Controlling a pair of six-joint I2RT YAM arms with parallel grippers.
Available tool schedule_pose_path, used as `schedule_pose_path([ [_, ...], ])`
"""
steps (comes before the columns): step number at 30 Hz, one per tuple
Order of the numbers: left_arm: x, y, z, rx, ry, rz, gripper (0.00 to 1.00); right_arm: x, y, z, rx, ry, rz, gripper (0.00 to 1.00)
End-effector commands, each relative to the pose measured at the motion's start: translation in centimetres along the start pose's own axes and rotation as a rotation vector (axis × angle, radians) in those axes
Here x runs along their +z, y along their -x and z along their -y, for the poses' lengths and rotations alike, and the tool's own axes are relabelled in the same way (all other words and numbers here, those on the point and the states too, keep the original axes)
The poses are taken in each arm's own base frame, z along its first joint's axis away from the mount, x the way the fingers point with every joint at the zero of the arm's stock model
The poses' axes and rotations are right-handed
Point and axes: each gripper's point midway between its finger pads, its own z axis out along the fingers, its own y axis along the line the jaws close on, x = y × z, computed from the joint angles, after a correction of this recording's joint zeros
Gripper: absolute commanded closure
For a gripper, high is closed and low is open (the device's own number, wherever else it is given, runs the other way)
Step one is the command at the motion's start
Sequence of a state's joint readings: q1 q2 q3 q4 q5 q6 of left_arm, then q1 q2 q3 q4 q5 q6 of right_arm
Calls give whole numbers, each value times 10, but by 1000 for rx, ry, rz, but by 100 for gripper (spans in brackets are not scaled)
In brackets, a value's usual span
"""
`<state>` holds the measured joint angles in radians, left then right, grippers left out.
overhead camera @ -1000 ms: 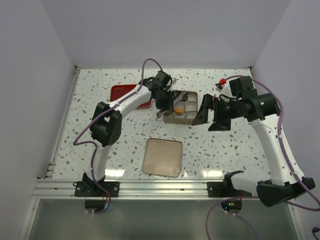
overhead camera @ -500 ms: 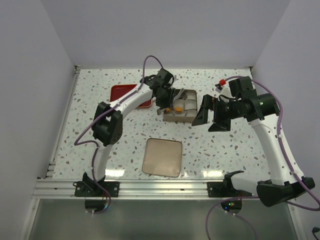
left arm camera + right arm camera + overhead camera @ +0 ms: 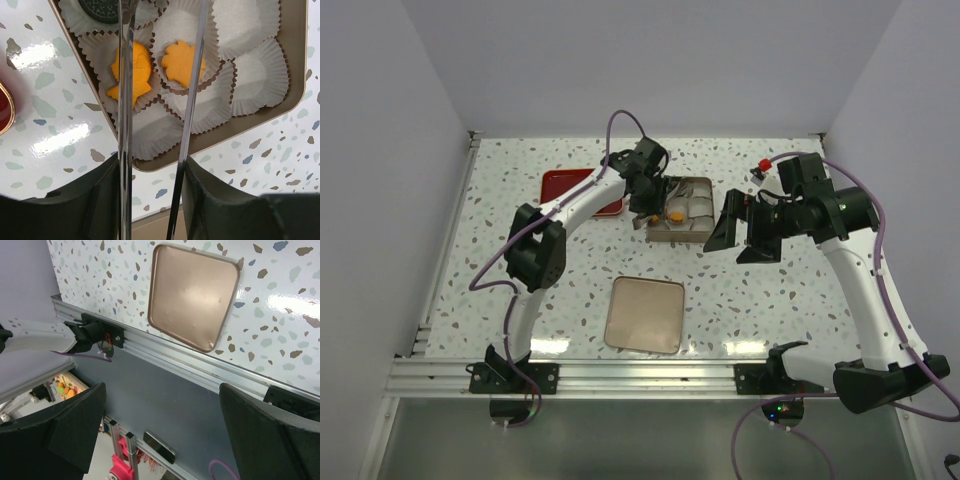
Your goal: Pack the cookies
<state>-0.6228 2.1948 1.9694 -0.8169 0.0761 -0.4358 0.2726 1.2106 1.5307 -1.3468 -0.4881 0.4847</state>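
Observation:
A gold tin (image 3: 296, 75) lined with white paper cups holds cookies: an orange one (image 3: 131, 75), an orange flower-shaped one (image 3: 182, 62) and a dark round one (image 3: 100, 7) at the top edge. My left gripper (image 3: 150, 172) is shut on metal tongs (image 3: 192, 100). The two arms of the tongs stand apart over the orange cookies, and their tips are out of frame. From above, the left gripper (image 3: 655, 195) hangs over the tin's (image 3: 688, 241) left side. My right gripper (image 3: 740, 232) is open and empty, in the air to the right of the tin.
A red plate (image 3: 578, 190) lies left of the tin, partly under the left arm. The tin's gold lid (image 3: 646, 315) lies near the front edge, and the right wrist view also shows the lid (image 3: 192, 295) above the table's aluminium rail (image 3: 200, 367).
The tongs' arms have spread a little over the tin, and the left wrist has shifted slightly towards the back. The right arm has not moved.

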Motion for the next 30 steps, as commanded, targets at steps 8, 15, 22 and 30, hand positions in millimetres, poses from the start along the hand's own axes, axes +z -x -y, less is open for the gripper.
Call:
schedule_pose_path([
  [8, -11, 25, 5, -18, 0, 83, 46, -1, -2, 1, -17, 0, -4, 1],
  [15, -35, 45, 15, -19, -23, 137, 46, -2, -2, 1, -17, 0, -1, 1],
  [22, -68, 55, 15, -15, -12, 184, 46, -2, -1, 0, -18, 4, -1, 1],
  [30, -111, 55, -14, -34, 57, 241, 47, -3, -1, -1, -18, 8, 1, 1],
])
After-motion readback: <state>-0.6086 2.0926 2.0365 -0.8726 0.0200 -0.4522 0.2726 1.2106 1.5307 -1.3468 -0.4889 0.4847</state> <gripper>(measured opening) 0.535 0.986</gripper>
